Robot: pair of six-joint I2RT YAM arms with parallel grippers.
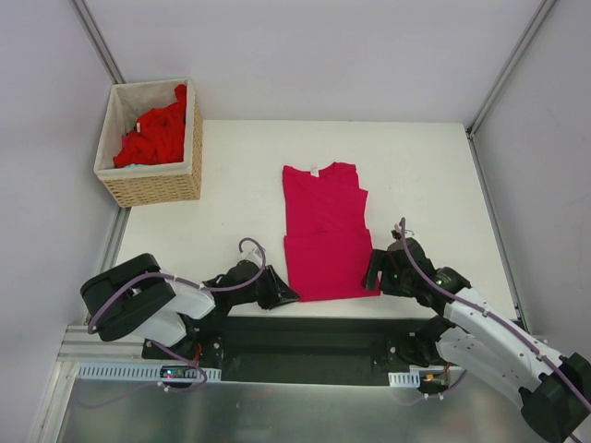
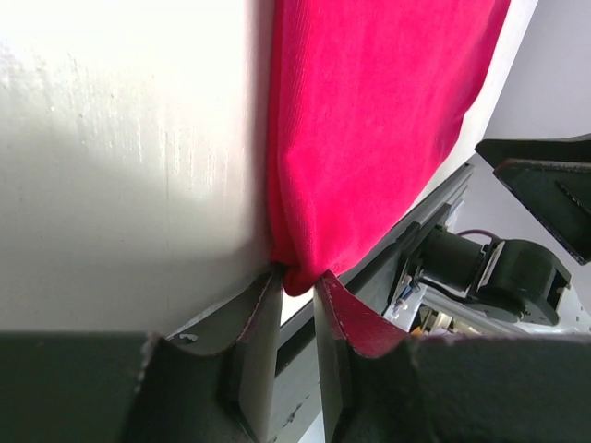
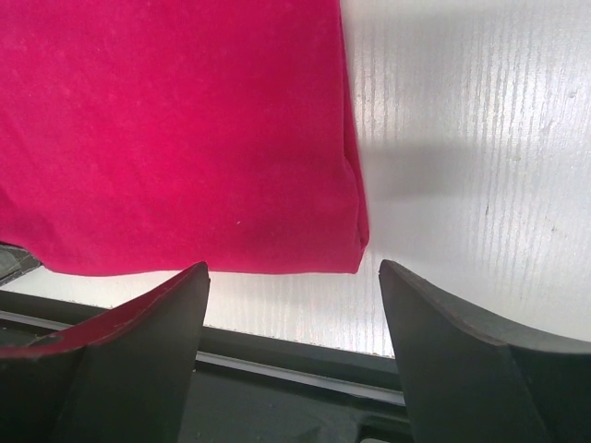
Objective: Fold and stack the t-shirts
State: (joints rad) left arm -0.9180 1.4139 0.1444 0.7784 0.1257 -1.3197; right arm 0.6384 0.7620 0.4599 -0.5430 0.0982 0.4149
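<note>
Hard to read: the red shirts in the basket at the far left corner are one crumpled heap, so I cannot count them. From above my own arms cover both near corners of the magenta shirt. It lies flat mid-table, sides turned in, label at the far end, hem folded up to the middle. Wrist views settle more. My left pincer is drawn narrow on the near left corner, cloth nipped between the tips. My right pincer stands wide apart, holding nothing, with the near right corner just ahead of it, untouched.
</note>
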